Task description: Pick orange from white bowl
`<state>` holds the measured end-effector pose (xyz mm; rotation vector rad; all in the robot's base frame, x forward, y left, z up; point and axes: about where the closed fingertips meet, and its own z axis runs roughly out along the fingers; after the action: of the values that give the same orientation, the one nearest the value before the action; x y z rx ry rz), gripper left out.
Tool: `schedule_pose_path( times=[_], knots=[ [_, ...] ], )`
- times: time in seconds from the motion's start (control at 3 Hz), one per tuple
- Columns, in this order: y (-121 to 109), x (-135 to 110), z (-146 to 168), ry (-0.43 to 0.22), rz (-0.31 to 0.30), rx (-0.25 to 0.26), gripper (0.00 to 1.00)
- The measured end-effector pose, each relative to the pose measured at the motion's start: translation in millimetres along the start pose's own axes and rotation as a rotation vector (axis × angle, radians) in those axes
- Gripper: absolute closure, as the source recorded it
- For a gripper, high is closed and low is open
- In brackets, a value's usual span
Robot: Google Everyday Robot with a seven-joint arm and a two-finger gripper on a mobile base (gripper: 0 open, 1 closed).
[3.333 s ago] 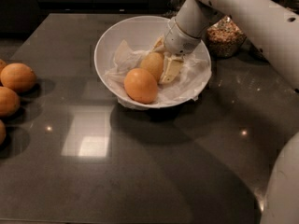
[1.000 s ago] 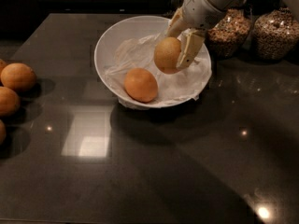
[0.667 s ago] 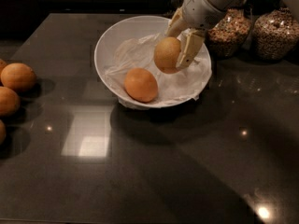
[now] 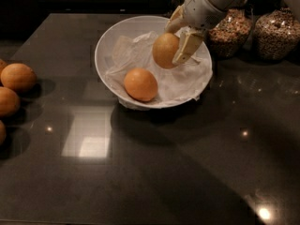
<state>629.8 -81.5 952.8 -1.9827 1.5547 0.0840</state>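
Observation:
The pale, yellowish orange [image 4: 165, 50] hangs in the air above the white bowl [image 4: 108, 40], clear of its paper lining. My gripper [image 4: 175, 45] comes in from the upper right and is opening around this orange, one cream finger [image 4: 187, 46] on its right side and the other behind it at the top. A deeper, brighter orange fruit [image 4: 140, 84] lies in the bowl on the crumpled white paper, below and left of the pale orange.
Four darker oranges [image 4: 18, 77] lie at the table's left edge. Two glass jars of grains [image 4: 276, 33] stand at the back right, just behind the bowl and the arm. The dark glossy tabletop [image 4: 154, 172] stretches to the front.
The gripper closed on the pale orange inside the bowl and lifted it above the paper. Over the last second it has risen only slightly.

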Motion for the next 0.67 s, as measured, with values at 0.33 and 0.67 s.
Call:
schedule_pose_path(
  times=[0.33, 0.67],
  knots=[
    [0.0, 0.0, 0.1, 0.0, 0.0, 0.0, 0.12],
    [0.0, -0.1, 0.1, 0.0, 0.0, 0.0, 0.0]
  ],
)
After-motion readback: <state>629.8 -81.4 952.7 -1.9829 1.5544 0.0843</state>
